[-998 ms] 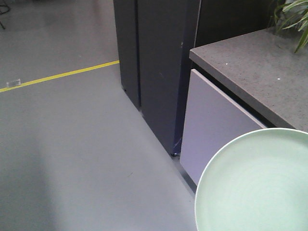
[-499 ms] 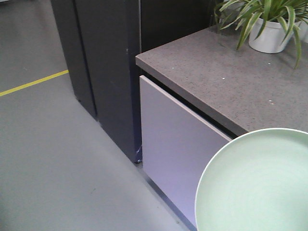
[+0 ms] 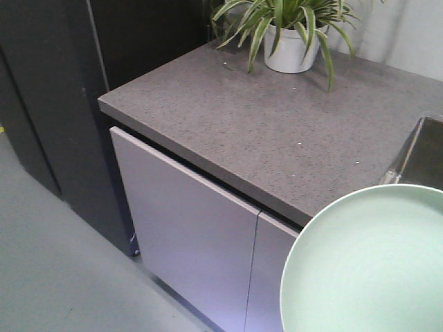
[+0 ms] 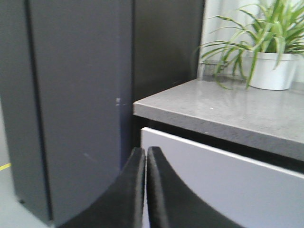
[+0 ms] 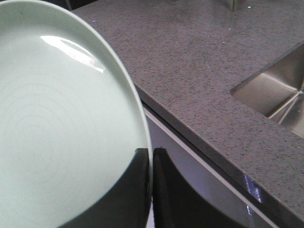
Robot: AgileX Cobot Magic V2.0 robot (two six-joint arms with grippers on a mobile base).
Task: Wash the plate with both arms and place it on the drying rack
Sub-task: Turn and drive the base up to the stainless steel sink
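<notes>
Grey speckled countertop is seen across the centre of the front view, with pale cabinet doors beneath it and a tall dark cabinet at the left edge. A steel sink is cut into the counter at the right edge of the right wrist view; only one corner is shown. The plate is held in the air at the lower right of the front view, in front of the counter edge and short of the basin, with its face toward the camera. A potted plant is set at the top of the frame, well apart from the plate. The right gripper is clamped on the plate rim, one finger on each side. The left gripper is pressed closed on nothing and pointed at the dark cabinet side. No drying rack is shown. Step judged: approach to the sink with plate in hand, washing not yet started. Next move: plate to be brought over the basin and the left arm brought in. The rim grip is narrow, so tilt should be kept low.
</notes>
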